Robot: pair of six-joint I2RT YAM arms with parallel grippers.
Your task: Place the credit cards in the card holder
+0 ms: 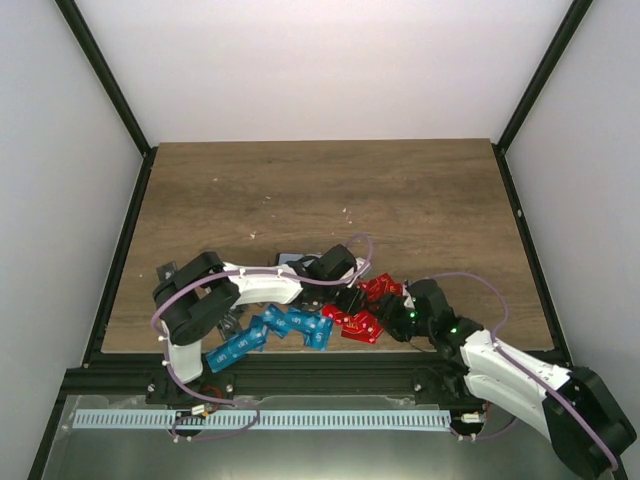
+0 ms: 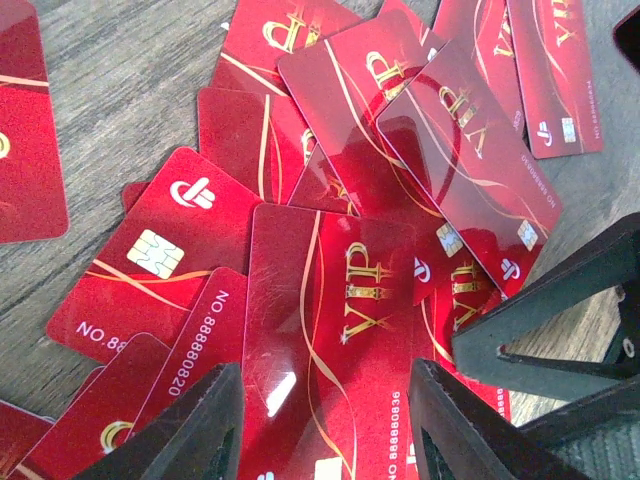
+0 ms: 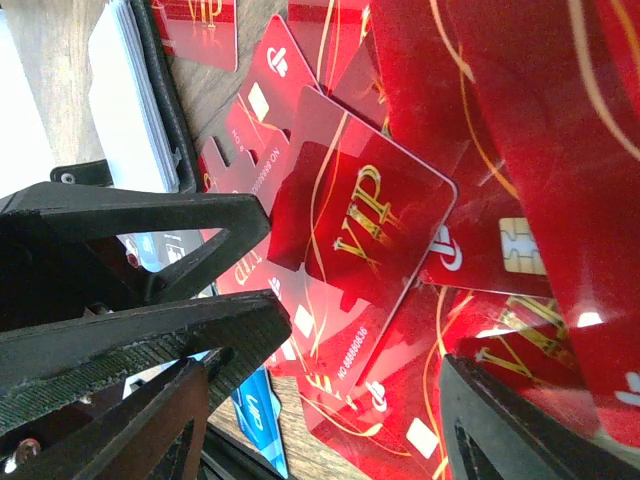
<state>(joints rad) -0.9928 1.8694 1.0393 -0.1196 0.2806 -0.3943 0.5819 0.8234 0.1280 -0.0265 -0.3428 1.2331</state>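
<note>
Two arms (image 1: pixel 250 285) — many overlapping red cards (image 2: pixel 330 330)

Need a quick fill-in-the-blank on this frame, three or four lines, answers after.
1. The credit cards under the left gripper are ___.
2. Their gold lettering reads ___.
3. In the top view, the blue cards lie to the ___ of the red ones.
4. The right gripper has its jaws ___.
Answers: red; VIP; left; open.

Overlapping red credit cards (image 2: pixel 330 300) on wood table (image 2: pixel 110 90) — left end effector (image 2: pixel 325 375), jaws apart, above.
</note>
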